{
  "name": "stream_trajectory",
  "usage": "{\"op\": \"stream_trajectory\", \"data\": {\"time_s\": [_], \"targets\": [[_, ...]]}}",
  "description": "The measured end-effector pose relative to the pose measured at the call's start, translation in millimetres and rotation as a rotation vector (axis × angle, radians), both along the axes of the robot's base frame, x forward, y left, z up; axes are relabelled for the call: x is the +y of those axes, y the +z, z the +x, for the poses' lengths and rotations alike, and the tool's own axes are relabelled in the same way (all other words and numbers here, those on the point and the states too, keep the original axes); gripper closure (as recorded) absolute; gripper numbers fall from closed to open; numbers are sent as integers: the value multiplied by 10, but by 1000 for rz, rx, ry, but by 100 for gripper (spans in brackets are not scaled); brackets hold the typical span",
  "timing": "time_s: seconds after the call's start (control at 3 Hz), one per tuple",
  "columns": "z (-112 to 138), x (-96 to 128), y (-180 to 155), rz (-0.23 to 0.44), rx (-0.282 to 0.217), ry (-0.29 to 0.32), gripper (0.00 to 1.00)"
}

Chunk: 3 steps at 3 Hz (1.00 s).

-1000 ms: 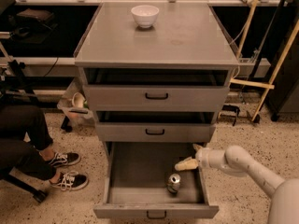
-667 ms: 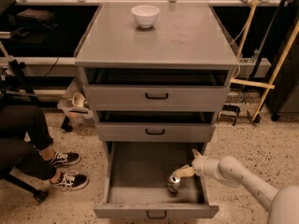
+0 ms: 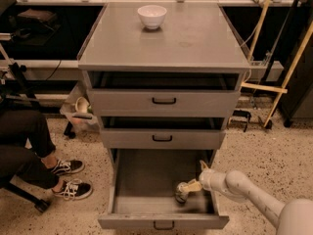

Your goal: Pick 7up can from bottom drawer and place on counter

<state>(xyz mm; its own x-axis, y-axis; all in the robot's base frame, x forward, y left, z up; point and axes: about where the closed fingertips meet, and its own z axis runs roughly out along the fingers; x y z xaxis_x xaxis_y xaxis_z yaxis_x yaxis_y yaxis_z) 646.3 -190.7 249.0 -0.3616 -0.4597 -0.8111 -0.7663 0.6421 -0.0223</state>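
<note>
The 7up can, small with a silver top, stands in the open bottom drawer near its front right corner. My gripper reaches into the drawer from the right, on the end of my white arm. It is just right of the can. Its yellowish fingers are spread apart; the lower one touches the can's upper right side, and the other points up toward the drawer's back right. The counter is the grey cabinet top above.
A white bowl sits at the back of the counter. The two upper drawers are slightly open above the bottom one. A seated person's legs and sneakers are at the left. Wooden poles lean at the right.
My gripper has moved down and left inside the bottom drawer, from above and right of the can to right beside it. The can has stayed in place.
</note>
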Motion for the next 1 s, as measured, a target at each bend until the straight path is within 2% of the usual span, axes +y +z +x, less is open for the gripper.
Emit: {"op": "stream_trajectory", "data": {"time_s": [0.33,0.67,1.0], "targets": [[-20,35,-50,30,11,12,0],[-140,102,-281,150,53,-6,0],[-252,238,-591,277,73,-37,0]]}}
